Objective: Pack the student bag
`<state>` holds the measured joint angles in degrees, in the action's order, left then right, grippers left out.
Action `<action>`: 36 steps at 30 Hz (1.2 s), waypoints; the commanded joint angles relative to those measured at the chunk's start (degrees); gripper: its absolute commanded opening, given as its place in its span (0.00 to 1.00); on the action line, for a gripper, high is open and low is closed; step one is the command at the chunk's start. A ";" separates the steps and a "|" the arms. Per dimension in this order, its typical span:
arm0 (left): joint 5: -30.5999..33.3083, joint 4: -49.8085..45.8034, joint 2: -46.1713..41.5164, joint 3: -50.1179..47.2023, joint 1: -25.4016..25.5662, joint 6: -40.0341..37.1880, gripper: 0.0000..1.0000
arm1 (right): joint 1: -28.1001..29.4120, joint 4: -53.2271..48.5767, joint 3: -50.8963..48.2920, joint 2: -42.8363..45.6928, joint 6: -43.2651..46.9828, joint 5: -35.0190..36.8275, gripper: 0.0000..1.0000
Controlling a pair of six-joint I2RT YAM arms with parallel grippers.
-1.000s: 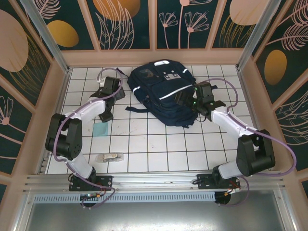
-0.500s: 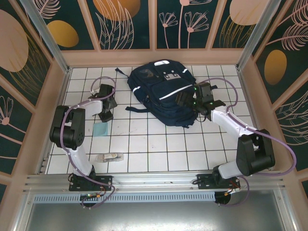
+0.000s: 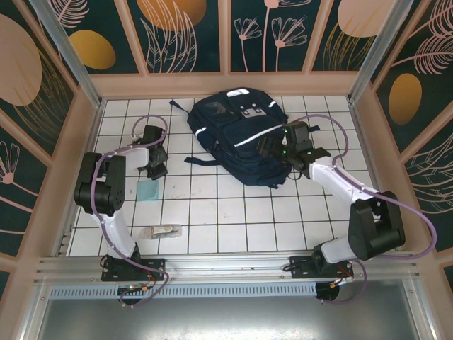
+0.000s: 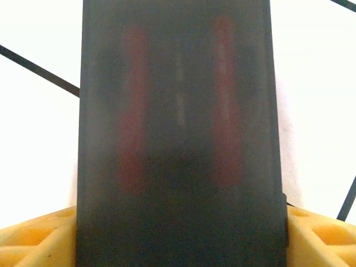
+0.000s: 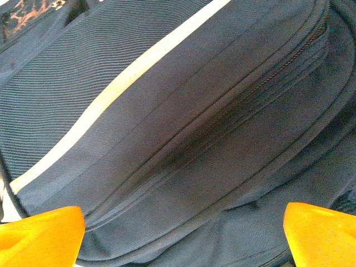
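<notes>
Navy fabric marks the student bag [image 3: 237, 134], lying on the tiled table [image 3: 233, 212]; at the bag's right flank the right gripper [image 5: 183, 236] hovers, jaws spread wide; left of the bag the left gripper [image 3: 154, 168] straddles a dark flat slab [image 4: 178, 133] (clamped or not, I cannot tell); picking up looks in hand; next needs a firm pinch, then a lift to the bag.

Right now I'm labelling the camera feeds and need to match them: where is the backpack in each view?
Top: backpack at the far centre of the tiled table.
Right wrist: backpack close up beyond the yellow fingers.
Left wrist: a dark flat item on white tile.
Shared landmark: the bag's white stripe, at in the top view and in the right wrist view.
</notes>
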<state>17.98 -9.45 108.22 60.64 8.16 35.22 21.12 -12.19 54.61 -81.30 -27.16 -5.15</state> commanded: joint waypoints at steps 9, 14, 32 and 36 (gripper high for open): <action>-10.03 4.59 -8.01 -0.44 -0.25 5.83 0.62 | 8.42 15.79 -0.42 -0.75 -4.63 -12.99 0.89; -19.27 11.90 -14.45 -4.33 0.24 14.37 0.62 | 14.60 24.86 2.75 -9.18 -7.38 -17.09 0.88; -19.77 26.85 -22.14 -13.58 13.09 32.77 0.61 | 22.28 32.92 15.30 -26.11 -10.40 -22.98 0.80; -19.96 27.34 -21.92 -13.15 13.79 33.38 0.61 | 22.65 31.26 14.66 -26.55 -9.58 -20.97 0.78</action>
<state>-2.09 13.96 88.09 46.92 21.12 67.16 43.13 19.09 68.34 -106.85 -37.04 -27.33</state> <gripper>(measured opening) 0.691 0.780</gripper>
